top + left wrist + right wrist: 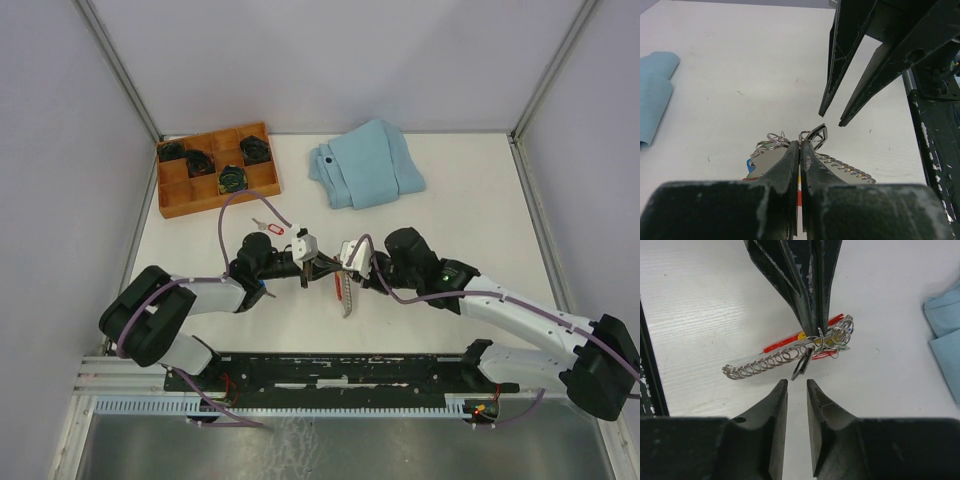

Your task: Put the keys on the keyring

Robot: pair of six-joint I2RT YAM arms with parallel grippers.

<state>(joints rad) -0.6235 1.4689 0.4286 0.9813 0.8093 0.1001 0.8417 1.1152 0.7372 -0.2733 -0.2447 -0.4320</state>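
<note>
From above, both arms meet mid-counter (460, 200) over the keyring (346, 292), with one red-tagged key (272, 228) lying well apart. Left wrist: the left pincer (799, 150) is pinched tight on the keyring's loops. Right wrist: the right pincer (796, 385) stands narrowly parted, empty, just short of the keyring.
</note>
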